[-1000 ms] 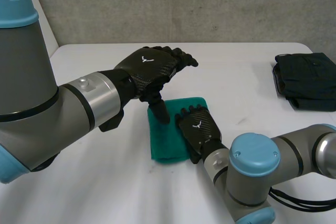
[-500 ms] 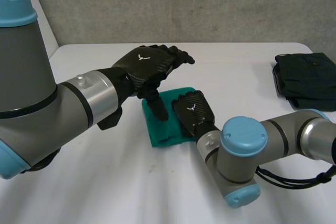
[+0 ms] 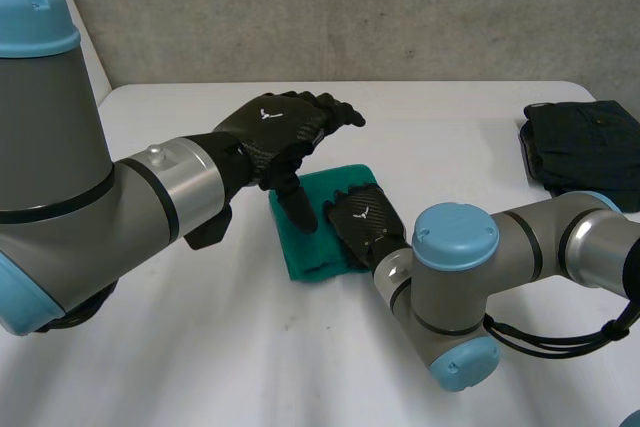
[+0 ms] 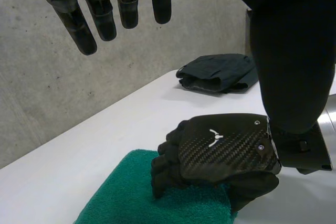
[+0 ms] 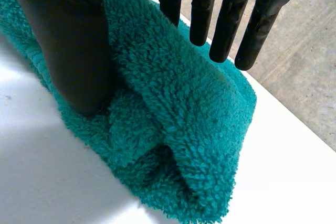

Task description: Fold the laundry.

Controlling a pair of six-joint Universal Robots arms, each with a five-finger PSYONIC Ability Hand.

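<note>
Head view: the left robot hand point(image 3: 283, 129) hovers above the far-left part of the folded green towel point(image 3: 305, 252), fingers straight and spread, thumb pointing down, holding nothing. The right robot hand point(image 3: 362, 225) lies palm-down on the towel's right side. The towel sits mid-counter point(image 3: 450, 137). A pile of dark clothes point(image 3: 585, 152) lies well apart, at the counter's right edge.

Left wrist view: the left robot hand's fingers point(image 4: 86, 22) hang straight, clear of everything. Below them the right robot hand point(image 4: 223, 148) covers the green towel point(image 4: 121, 192), fingertips bent down onto it. The dark clothes point(image 4: 218, 73) lie beyond, before a concrete wall point(image 4: 52, 87).

Right wrist view: the right robot hand's thumb point(image 5: 73, 51) presses into the green towel point(image 5: 184, 114). Its fingers point(image 5: 226, 24) reach out straight over the cloth, gripping nothing. A loose fold shows at the towel's corner.
</note>
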